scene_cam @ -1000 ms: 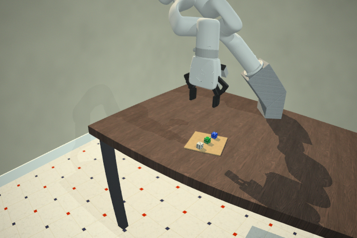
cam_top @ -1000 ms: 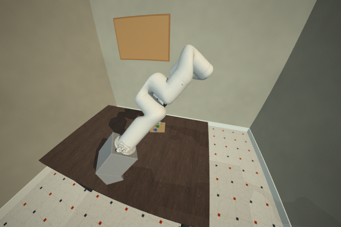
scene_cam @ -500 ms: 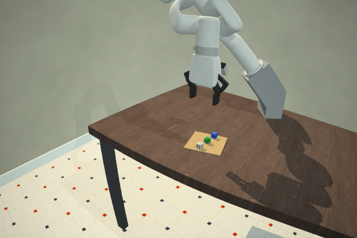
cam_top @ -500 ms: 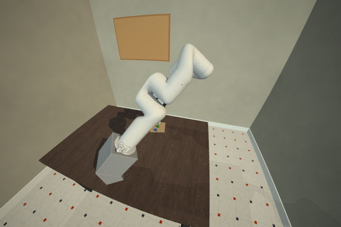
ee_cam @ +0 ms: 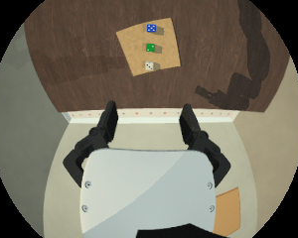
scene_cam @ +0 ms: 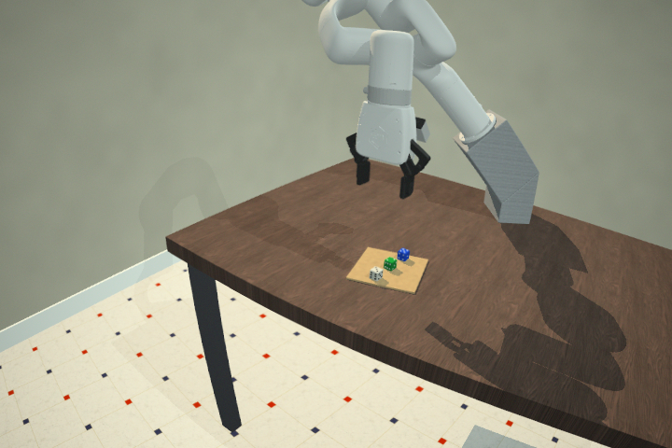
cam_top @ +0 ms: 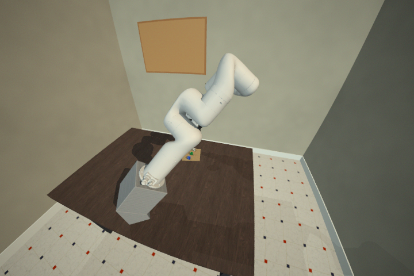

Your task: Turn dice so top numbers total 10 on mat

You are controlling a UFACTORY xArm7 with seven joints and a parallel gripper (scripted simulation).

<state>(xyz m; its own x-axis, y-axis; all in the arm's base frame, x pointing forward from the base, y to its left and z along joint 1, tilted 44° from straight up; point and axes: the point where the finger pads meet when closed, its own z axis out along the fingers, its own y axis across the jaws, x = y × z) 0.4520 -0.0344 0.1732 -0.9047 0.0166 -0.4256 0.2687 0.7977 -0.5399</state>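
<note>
A tan mat (scene_cam: pixel 408 280) (ee_cam: pixel 165 34) (cam_top: pixel 195 157) lies flat on the dark wooden table (scene_cam: pixel 305 232). Three dice stand in a row on it, all within its edges: a white die (scene_cam: pixel 376 273) (ee_cam: pixel 149 65), a green die (scene_cam: pixel 390 262) (ee_cam: pixel 151 48) (cam_top: pixel 191 153) and a blue die (scene_cam: pixel 402 254) (ee_cam: pixel 151 28) (cam_top: pixel 188 157). Each lies flat on a face. The pips are small but can be read. My gripper (scene_cam: pixel 385 181) (ee_cam: pixel 149 110) is open wide and empty. It hangs high above the table, well above the mat and back from it.
The arm's grey base block (scene_cam: pixel 503 174) (cam_top: pixel 139 198) stands on the table at the back right of the mat. The table's front edge (scene_cam: pixel 315 322) runs close in front of the mat. A tan board (cam_top: pixel 173 45) hangs on the wall.
</note>
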